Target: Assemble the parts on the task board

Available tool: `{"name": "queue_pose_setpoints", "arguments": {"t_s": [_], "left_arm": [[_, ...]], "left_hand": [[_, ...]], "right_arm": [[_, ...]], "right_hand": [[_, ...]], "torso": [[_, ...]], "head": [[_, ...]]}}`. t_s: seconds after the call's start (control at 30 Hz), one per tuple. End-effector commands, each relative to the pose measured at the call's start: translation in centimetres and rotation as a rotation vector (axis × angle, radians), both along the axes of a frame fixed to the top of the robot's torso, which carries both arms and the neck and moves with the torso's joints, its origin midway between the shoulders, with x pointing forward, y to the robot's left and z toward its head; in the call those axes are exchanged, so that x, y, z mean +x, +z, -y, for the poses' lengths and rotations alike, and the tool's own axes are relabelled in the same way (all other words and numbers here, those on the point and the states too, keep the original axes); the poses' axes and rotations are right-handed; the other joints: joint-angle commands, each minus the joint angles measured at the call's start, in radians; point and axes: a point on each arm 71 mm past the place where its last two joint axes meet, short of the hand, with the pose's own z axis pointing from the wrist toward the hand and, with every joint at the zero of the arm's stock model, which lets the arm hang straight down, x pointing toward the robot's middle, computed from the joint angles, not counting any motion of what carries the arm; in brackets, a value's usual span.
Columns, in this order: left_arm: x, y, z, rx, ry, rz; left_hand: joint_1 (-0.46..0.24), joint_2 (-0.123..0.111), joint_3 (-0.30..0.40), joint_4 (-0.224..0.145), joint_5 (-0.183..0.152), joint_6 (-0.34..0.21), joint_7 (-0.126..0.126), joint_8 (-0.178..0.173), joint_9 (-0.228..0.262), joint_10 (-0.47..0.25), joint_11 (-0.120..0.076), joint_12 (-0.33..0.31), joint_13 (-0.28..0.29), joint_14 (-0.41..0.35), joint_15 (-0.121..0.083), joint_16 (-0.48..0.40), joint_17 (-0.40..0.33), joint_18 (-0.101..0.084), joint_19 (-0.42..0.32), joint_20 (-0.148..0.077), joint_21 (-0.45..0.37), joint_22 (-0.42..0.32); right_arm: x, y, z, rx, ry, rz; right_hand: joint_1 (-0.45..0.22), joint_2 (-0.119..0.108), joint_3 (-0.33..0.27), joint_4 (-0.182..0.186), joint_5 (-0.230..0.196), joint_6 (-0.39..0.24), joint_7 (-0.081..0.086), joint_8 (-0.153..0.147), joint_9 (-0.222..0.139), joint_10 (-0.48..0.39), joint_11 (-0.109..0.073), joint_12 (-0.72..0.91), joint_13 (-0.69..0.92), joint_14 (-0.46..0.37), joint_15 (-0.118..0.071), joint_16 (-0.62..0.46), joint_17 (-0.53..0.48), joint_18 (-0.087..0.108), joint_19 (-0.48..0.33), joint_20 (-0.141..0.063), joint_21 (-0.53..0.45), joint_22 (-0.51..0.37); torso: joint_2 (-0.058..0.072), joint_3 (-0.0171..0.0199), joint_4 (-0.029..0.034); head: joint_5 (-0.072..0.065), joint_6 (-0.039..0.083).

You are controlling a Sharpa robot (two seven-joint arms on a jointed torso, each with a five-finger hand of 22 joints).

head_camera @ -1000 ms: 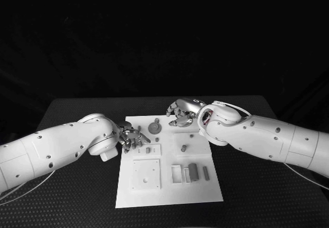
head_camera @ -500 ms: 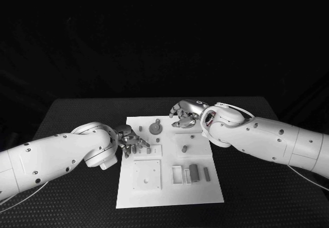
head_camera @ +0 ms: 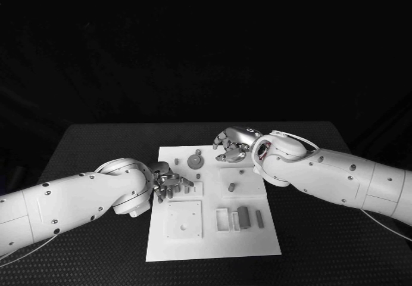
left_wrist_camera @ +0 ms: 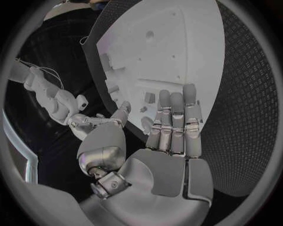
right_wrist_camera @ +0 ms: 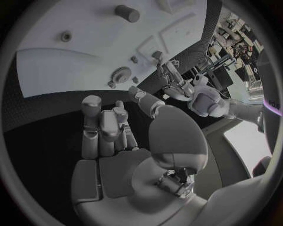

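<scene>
The white task board (head_camera: pixel 211 241) lies in the middle of the black table. A grey gear (head_camera: pixel 194 161) stands near its far end, also seen in the right wrist view (right_wrist_camera: pixel 120 75). My left hand (head_camera: pixel 169 181) hovers at the board's left edge over small upright pegs (head_camera: pixel 186 188), fingers (left_wrist_camera: pixel 174 117) stretched out side by side, holding nothing. My right hand (head_camera: pixel 231 143) hangs over the board's far edge just right of the gear, fingers (right_wrist_camera: pixel 110 126) loosely bent, thumb apart, nothing in it. A short peg (head_camera: pixel 230 186) stands mid-board.
A square plate (head_camera: pixel 183 218) sits on the board's near left. Grey cylinders (head_camera: pixel 243 215) lie beside a white frame at the near right. A thick round stud (right_wrist_camera: pixel 127 12) stands on the board. Black table surrounds the board.
My left arm has drawn back toward me and its hand has slid a little nearer along the board's left edge. The right hand has edged slightly rightward.
</scene>
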Motion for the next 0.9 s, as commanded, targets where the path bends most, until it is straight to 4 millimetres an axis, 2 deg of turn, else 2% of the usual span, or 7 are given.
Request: {"name": "queue_pose_setpoints", "arguments": {"t_s": [0.03,0.23,0.4,0.5,0.6,0.7,0.9], "left_arm": [[-0.1,-0.2,0.3,0.040,-0.030,-0.010],[0.0,-0.2,0.4,0.057,-0.042,-0.001],[0.0,-0.2,0.9,0.045,-0.047,0.009],[0.0,-0.3,1.2,0.042,-0.052,0.010],[0.1,-0.3,1.3,0.039,-0.051,0.013],[0.2,-0.4,1.3,0.038,-0.047,0.017],[0.3,-0.4,1.6,0.038,-0.055,0.015]], "left_hand": [[-0.012,0.003,0.003,0.006,-0.003,0.011,0.000,0.005,-0.004,0.008,-0.003,0.006,0.004,0.010,0.000,0.008,0.003,0.049,0.009,-0.003,0.005,0.005],[0.014,0.029,0.010,-0.018,-0.003,0.028,-0.006,0.012,-0.012,0.018,-0.008,0.014,0.012,0.019,-0.006,0.017,0.011,0.048,0.021,-0.007,0.015,0.016],[0.029,0.060,0.001,-0.050,-0.003,0.037,-0.008,0.015,-0.021,0.024,-0.010,0.017,0.018,0.025,-0.009,0.019,0.016,0.045,0.025,-0.011,0.021,0.026],[0.046,0.078,-0.006,-0.083,-0.002,0.043,-0.010,0.018,-0.028,0.026,-0.012,0.016,0.020,0.026,-0.010,0.018,0.018,0.043,0.026,-0.013,0.023,0.032],[0.071,0.082,-0.004,-0.103,-0.002,0.045,-0.010,0.019,-0.032,0.028,-0.012,0.013,0.019,0.028,-0.010,0.016,0.018,0.041,0.027,-0.014,0.023,0.034],[0.103,0.079,0.013,-0.100,-0.003,0.052,-0.011,0.023,-0.036,0.033,-0.013,0.011,0.019,0.033,-0.011,0.014,0.019,0.040,0.033,-0.015,0.024,0.036],[0.120,0.076,0.024,-0.098,-0.003,0.059,-0.013,0.028,-0.040,0.040,-0.015,0.010,0.020,0.039,-0.012,0.014,0.020,0.038,0.039,-0.016,0.026,0.039]], "right_arm": [[-0.1,0.0,-0.2,-0.007,0.011,-0.001],[-0.1,0.0,-0.1,-0.006,0.010,0.000],[-0.1,0.0,-0.1,-0.007,0.010,-0.001],[-0.1,-0.1,-0.2,-0.007,0.011,-0.002],[-0.1,-0.1,-0.2,-0.007,0.012,-0.002],[-0.1,-0.1,-0.2,-0.009,0.011,-0.003],[0.0,-0.1,-0.2,-0.009,0.011,-0.004]], "right_hand": [[-0.005,0.005,-0.002,0.002,0.003,-0.001,0.006,-0.006,-0.001,-0.003,0.003,0.007,-0.001,-0.001,0.006,-0.003,0.001,0.084,-0.001,-0.005,-0.006,0.018],[-0.005,0.005,-0.002,0.002,0.003,-0.001,0.006,-0.006,-0.001,-0.003,0.003,0.007,-0.001,-0.001,0.006,-0.003,0.001,0.084,-0.001,-0.005,-0.006,0.018],[-0.005,0.005,-0.002,0.002,0.003,-0.001,0.006,-0.006,-0.001,-0.003,0.003,0.007,-0.001,-0.001,0.006,-0.003,0.001,0.084,-0.001,-0.005,-0.006,0.018],[-0.005,0.005,-0.002,0.002,0.003,-0.001,0.006,-0.006,-0.001,-0.003,0.004,0.007,-0.001,-0.001,0.006,-0.003,0.001,0.084,-0.001,-0.005,-0.006,0.018],[-0.006,0.005,-0.003,0.002,0.003,-0.001,0.006,-0.006,-0.001,-0.003,0.004,0.007,-0.002,-0.001,0.006,-0.003,0.000,0.084,-0.001,-0.005,-0.006,0.018],[-0.008,0.005,-0.003,0.004,0.003,-0.001,0.006,-0.006,-0.001,-0.003,0.004,0.007,-0.002,-0.002,0.006,-0.003,0.000,0.084,-0.001,-0.005,-0.006,0.018],[-0.009,0.005,-0.003,0.005,0.003,-0.001,0.006,-0.006,-0.001,-0.003,0.004,0.007,-0.002,-0.001,0.006,-0.003,0.001,0.084,-0.001,-0.005,-0.006,0.018]], "torso": [[0.001,-0.0009,-0.0002],[0.001,0.0011,-0.0018],[0.001,-0.0002,-0.0004],[0.001,0.0000,0.0000],[0.001,0.0003,-0.0006],[0.001,0.0004,-0.0012],[0.001,0.0008,-0.0007]], "head": [[-0.002,-0.002],[-0.002,-0.002],[-0.004,-0.003],[-0.004,-0.004],[-0.004,-0.004],[-0.006,-0.005],[-0.006,-0.007]]}}
